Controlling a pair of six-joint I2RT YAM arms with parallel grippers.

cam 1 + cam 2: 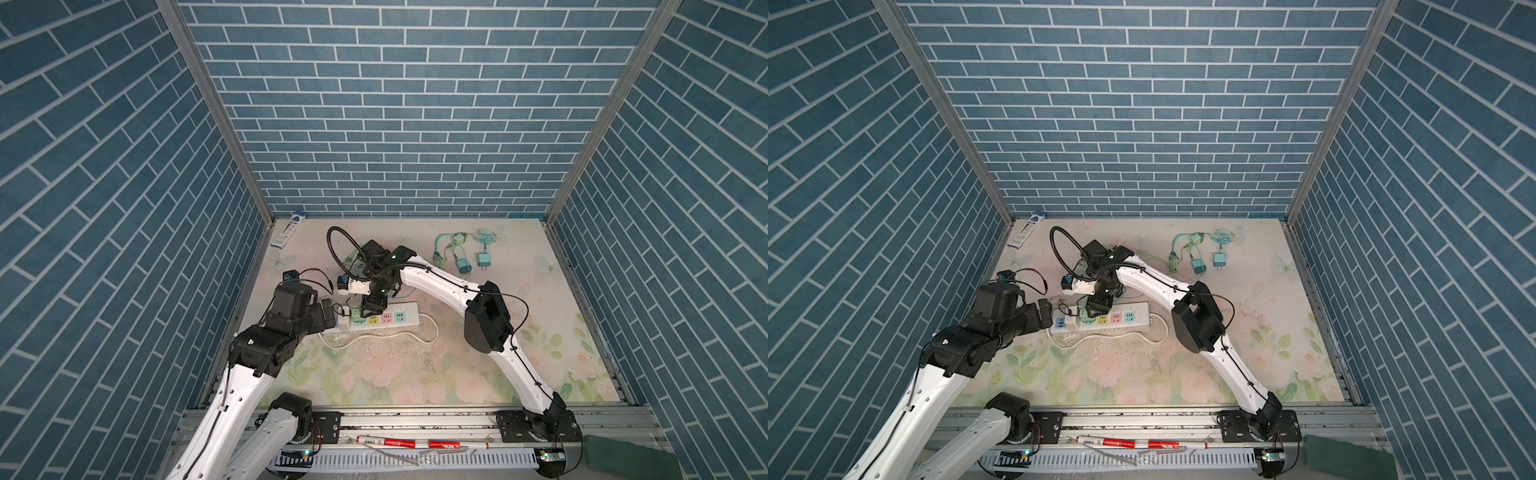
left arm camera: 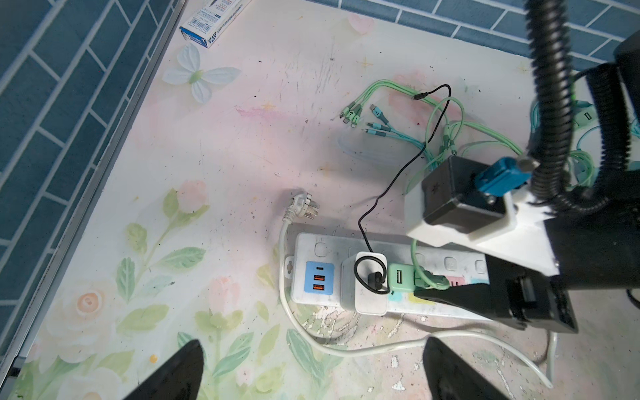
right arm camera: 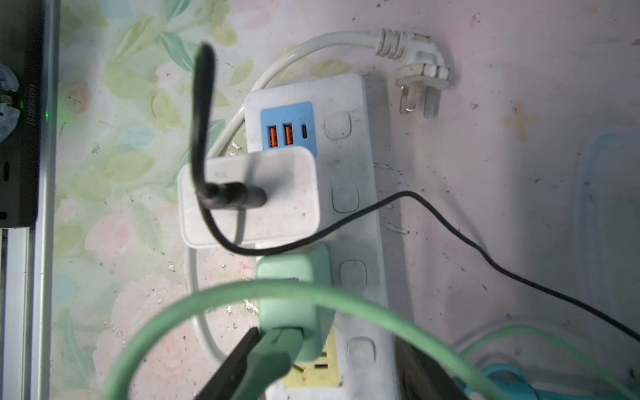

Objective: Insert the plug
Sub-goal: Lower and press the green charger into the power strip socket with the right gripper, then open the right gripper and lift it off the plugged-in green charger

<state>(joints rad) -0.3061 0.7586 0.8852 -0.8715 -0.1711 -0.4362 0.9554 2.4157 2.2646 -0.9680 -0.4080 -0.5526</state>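
Your right claw (image 3: 329,349) had its jaws apart on either side of the green plug (image 3: 294,277), one finger touching its cable end. The plug stood on the power strip (image 3: 349,166), just beside the white charger (image 3: 277,194). Your left claw (image 2: 313,349) hung wide open over the counter (image 2: 242,138).

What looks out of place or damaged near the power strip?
The plug of the strip lies loose on the mat beside it, plugged into nothing, though a white charger and a green charger sit in the strip. The mat's print is flaked and scratched just beside the strip.
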